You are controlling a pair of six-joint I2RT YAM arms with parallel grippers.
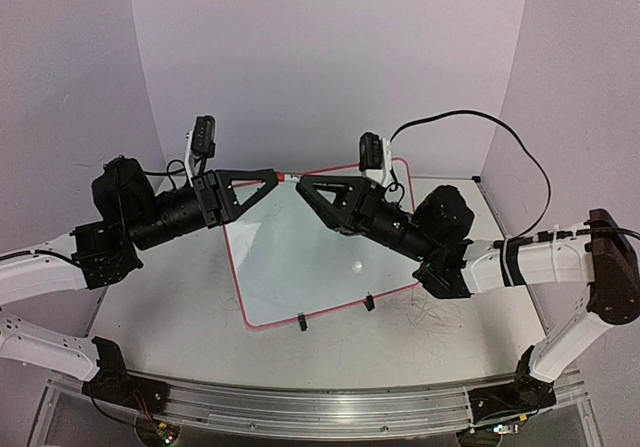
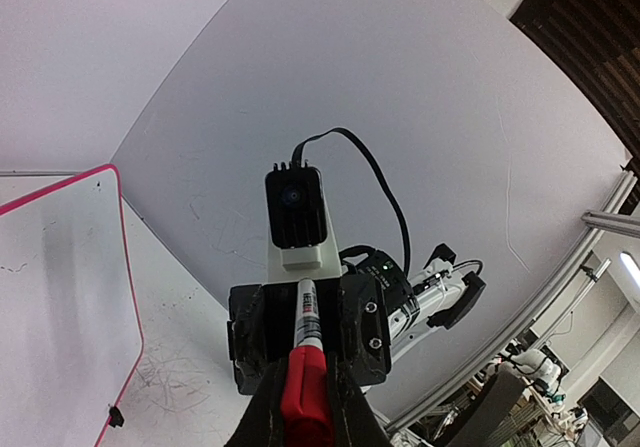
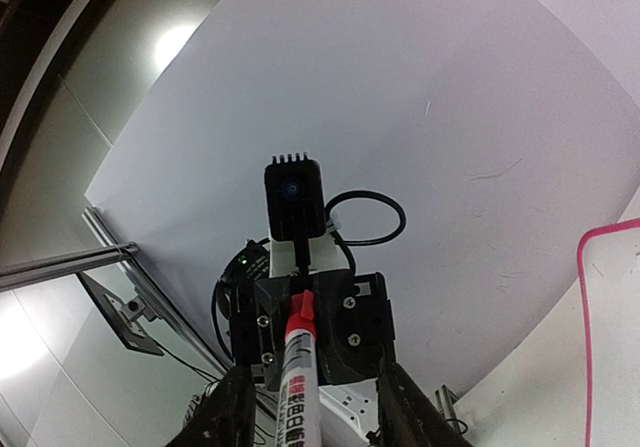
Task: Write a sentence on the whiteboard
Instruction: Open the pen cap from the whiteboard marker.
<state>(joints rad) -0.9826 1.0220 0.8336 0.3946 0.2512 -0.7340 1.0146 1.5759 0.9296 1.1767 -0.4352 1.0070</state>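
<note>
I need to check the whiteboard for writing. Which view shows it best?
Top external: nearly the whole whiteboard shows, with no lettering readable. Left wrist shows only one end of it; right wrist only a rim corner.

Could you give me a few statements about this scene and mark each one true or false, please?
1. The left gripper and the right gripper both grip one marker. True.
2. The whiteboard carries a full line of writing. False: no lettering shows on it in the top view.
3. The left gripper holds the marker at its red cap. True.
4. The whiteboard stands propped against the back wall. False: it lies on the table, beneath the two grippers.
</note>
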